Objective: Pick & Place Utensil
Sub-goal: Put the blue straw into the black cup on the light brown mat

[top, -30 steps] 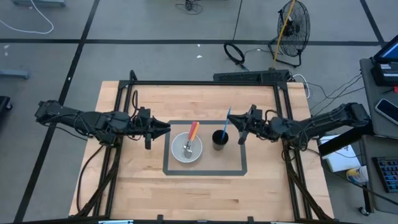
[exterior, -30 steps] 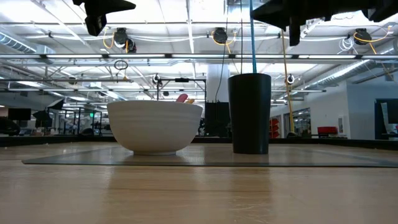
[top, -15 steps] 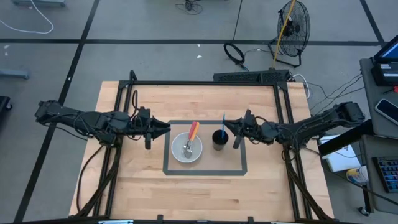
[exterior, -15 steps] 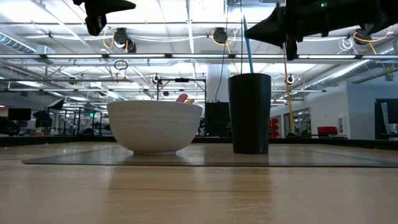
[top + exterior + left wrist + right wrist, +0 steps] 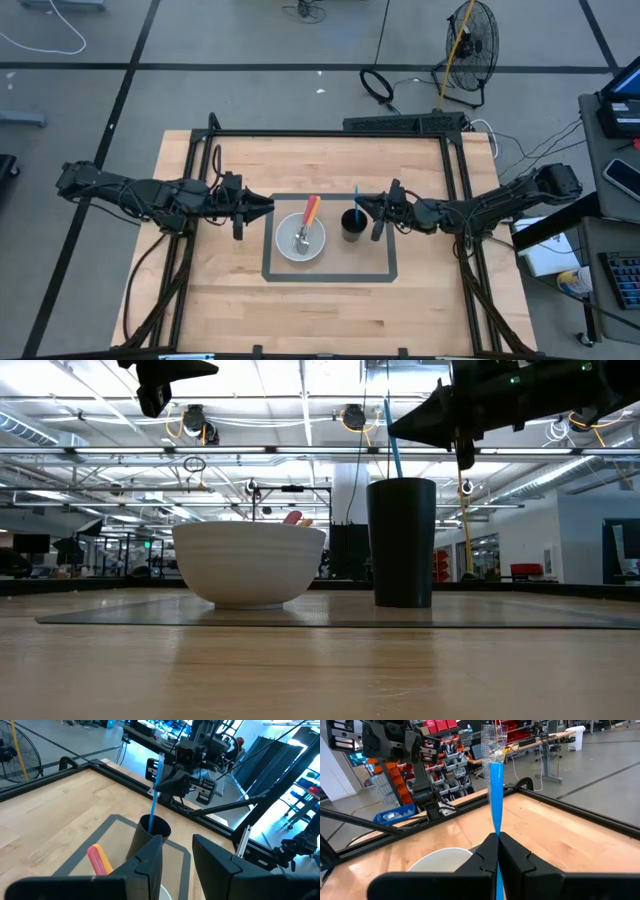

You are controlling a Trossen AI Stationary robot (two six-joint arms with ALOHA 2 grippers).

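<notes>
A black cup and a white bowl stand on a grey mat in the middle of the table. A metal spoon and an orange-handled utensil lie in the bowl. A blue utensil stands tilted, with its lower end inside the cup. My right gripper hovers just right of the cup clearly above rim height and is shut on this utensil. My left gripper is open and waits in the air left of the bowl. My right gripper pinches the blue utensil's shaft between its two fingers, above the cup's rim. The fingers come level from the table's right and lie across the shaft. The utensil leans with its top toward the table's left, and its lower end reaches into the cup.
The grey mat lies on the wooden table, which has a black frame rail round its far and side edges. Bare wood lies in front of the mat toward the near edge. A fan stands on the floor beyond the table.
My right gripper has moved toward the table's left, closer to the cup, staying shut on the blue utensil. The utensil stood upright in the cup and now leans with its top toward the left, its lower end staying in the cup.
</notes>
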